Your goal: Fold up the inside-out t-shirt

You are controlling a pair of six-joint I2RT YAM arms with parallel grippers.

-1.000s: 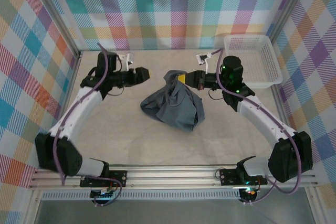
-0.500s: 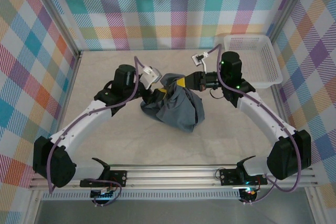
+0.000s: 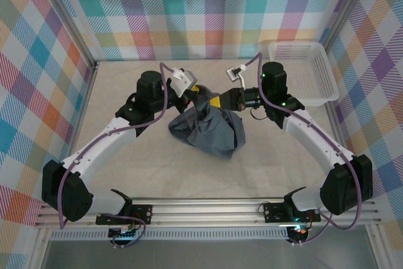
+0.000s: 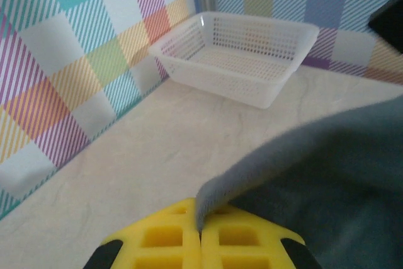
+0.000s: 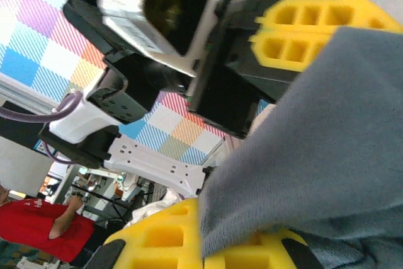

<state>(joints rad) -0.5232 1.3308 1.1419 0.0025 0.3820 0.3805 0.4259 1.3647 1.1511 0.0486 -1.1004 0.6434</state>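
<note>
1. Left gripper [image 4: 201,234]: the yellow ribbed pads [image 4: 162,239] are pressed together, pinching a fold of the dark slate-grey thin-fabric t-shirt [image 3: 211,131].
2. Right gripper [image 5: 203,251]: the yellow pads are closed on a second fold of the same t-shirt.
3. Both pinch points sit close together at the 12 o'clock edge of the bunched t-shirt. The rest of it lies near the centre of the beige table [image 3: 138,162].
4. Count: two grippers, one t-shirt and one white plastic mesh basket [image 3: 296,44]. The basket is at the table's 2 o'clock corner, apart from the t-shirt.

The t-shirt [image 3: 211,131] is matt soft cloth, the basket [image 4: 242,86] seemingly smooth plastic.
</note>
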